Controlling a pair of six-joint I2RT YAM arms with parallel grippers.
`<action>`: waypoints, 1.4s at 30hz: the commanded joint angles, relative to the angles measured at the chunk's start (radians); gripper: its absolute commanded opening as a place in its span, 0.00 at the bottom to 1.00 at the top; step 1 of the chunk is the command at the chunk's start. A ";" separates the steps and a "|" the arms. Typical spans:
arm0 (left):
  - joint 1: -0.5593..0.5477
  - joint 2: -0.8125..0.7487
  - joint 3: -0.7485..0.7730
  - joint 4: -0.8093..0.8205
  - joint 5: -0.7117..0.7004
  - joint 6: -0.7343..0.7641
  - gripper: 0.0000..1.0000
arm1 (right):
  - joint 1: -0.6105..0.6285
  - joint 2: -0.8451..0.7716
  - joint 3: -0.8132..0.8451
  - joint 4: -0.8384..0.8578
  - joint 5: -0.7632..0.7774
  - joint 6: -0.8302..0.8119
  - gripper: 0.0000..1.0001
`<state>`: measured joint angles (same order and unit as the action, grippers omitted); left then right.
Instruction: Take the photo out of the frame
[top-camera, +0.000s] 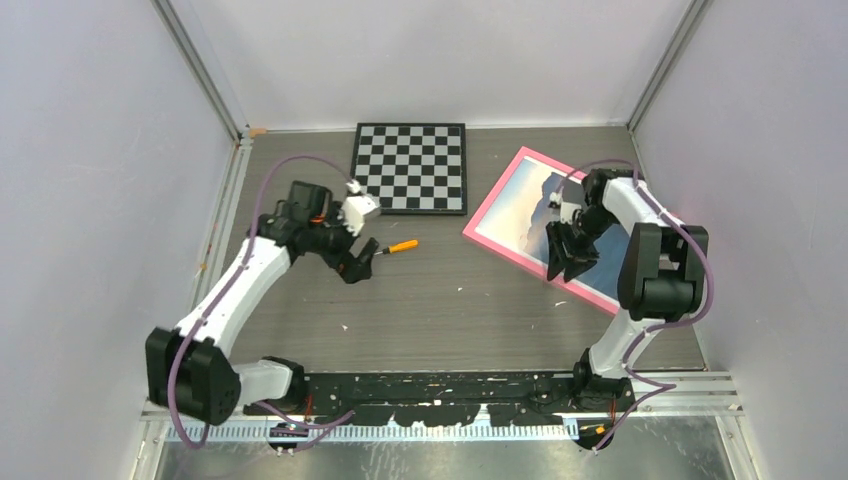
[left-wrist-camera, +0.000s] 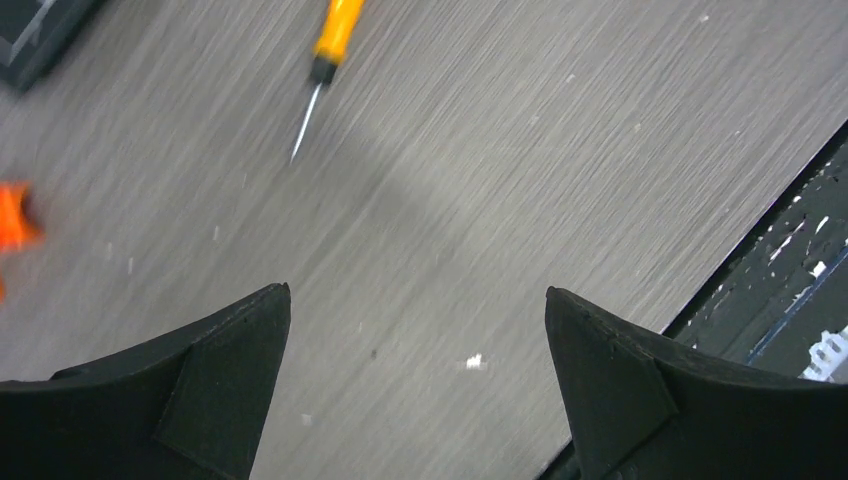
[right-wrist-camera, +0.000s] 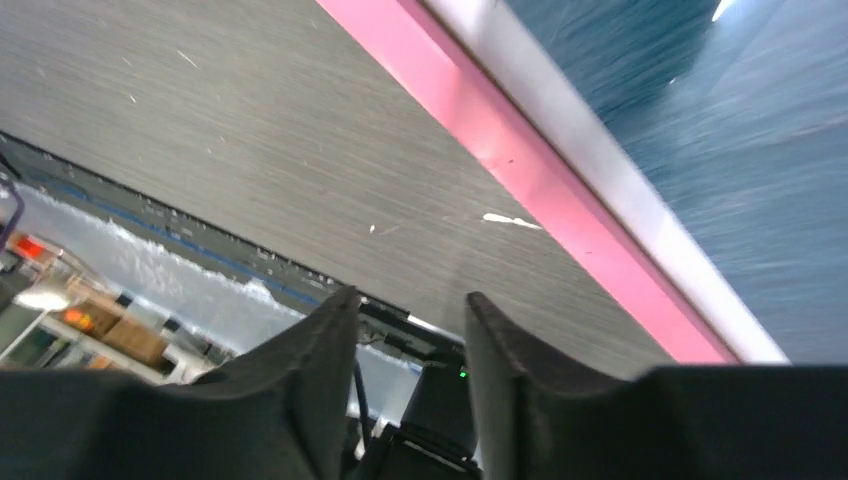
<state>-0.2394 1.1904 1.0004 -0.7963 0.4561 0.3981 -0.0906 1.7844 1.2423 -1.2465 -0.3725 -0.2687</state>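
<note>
Photo (top-camera: 520, 205) lies inside frame (right-wrist-camera: 510, 165); top view hides both finger gaps; right wrist view shows right fingers (right-wrist-camera: 345, 310) slightly parted, empty, at frame's near edge; left wrist view shows left fingers (left-wrist-camera: 262, 322) spread wide, empty, well left of frame.

Grey table (top-camera: 450, 300) — chessboard (top-camera: 409, 167), screwdriver (top-camera: 401, 246), frame (right-wrist-camera: 530, 175) lying on it.

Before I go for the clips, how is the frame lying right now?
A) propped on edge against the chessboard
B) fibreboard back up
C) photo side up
C: the photo faces up, its blue water and pale sky showing inside the frame with its pink border; no brown back is in view.
</note>
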 joint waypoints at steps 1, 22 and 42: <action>-0.176 0.144 0.099 0.163 -0.009 -0.015 1.00 | -0.019 -0.140 0.131 0.047 0.054 -0.010 0.55; -0.560 0.865 0.476 0.508 -0.037 -0.069 0.84 | -0.253 0.373 0.746 0.538 0.211 -0.001 0.95; -0.562 0.959 0.518 0.538 -0.054 -0.105 0.84 | -0.339 0.671 0.920 0.461 0.181 0.093 0.94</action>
<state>-0.8028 2.1304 1.5108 -0.2741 0.4076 0.3141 -0.3851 2.5080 2.2276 -0.7139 -0.1604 -0.1833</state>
